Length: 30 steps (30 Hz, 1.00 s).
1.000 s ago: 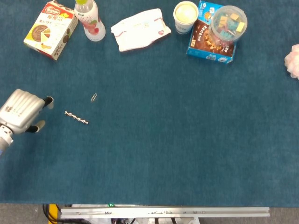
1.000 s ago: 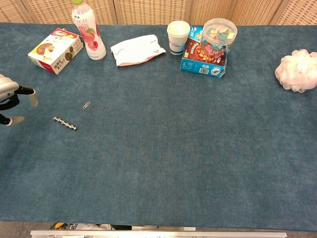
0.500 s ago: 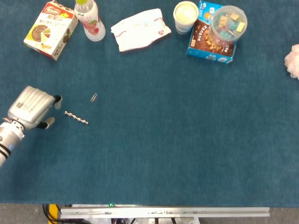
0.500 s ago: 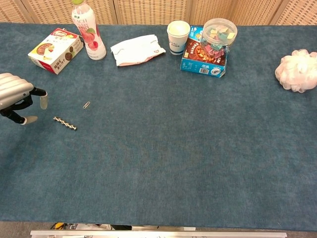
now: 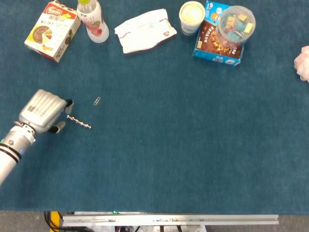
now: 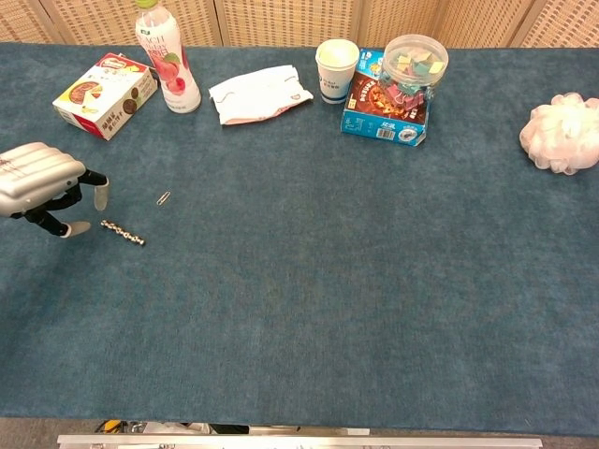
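Beside the beaded metal chain [image 5: 78, 122], the ribbed silver left robot hand [image 5: 42, 111] hovers, fingers seemingly apart, empty.

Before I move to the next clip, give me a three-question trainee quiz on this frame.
1. True or false: the left hand holds the bead chain.
2. What lies just beyond the chain? A) paper clip B) a spoon C) a coin
3. The clear tub of coloured clips rests on the blue ____.

Key: 1 false, the hand is beside the chain's end, not gripping it; 2 A; 3 box.
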### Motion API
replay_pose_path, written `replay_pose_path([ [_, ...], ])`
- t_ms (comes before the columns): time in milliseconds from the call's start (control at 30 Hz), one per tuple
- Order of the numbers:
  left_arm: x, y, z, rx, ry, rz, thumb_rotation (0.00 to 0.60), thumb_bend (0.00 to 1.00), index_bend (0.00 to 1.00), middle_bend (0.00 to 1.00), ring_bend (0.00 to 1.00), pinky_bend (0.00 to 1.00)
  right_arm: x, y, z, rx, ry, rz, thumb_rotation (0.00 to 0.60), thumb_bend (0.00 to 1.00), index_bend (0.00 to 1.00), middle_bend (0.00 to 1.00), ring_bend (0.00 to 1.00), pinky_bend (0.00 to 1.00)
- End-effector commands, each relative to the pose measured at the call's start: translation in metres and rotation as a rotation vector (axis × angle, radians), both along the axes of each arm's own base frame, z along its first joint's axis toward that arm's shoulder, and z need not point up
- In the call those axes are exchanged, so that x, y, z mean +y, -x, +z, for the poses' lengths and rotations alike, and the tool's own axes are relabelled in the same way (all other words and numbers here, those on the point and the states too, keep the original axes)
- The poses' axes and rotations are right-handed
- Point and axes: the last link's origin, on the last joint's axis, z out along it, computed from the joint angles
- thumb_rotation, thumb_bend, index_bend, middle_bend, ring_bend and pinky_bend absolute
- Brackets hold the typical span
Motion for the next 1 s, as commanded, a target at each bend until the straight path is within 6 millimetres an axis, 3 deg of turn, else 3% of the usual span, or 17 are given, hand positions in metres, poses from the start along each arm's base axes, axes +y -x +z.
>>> replay_pose_path([
  [33,-0.001,-0.003,-0.004,0.000,0.004,-0.007,0.600,0.27,0.46,0.93,0.91,0.93,0.000,0.000,0.000,0.000,0.001,0.000,0.600,0.32,0.30,0.37,0.32,0.41],
  [1000,-0.014,-0.020,-0.040,0.013,0.050,-0.022,0.600,0.27,0.46,0.93,0.91,0.93,0.001,0.006,0.001,-0.007,0.000,-0.016,0.600,0.32,0.30,0.37,0.32,0.41],
])
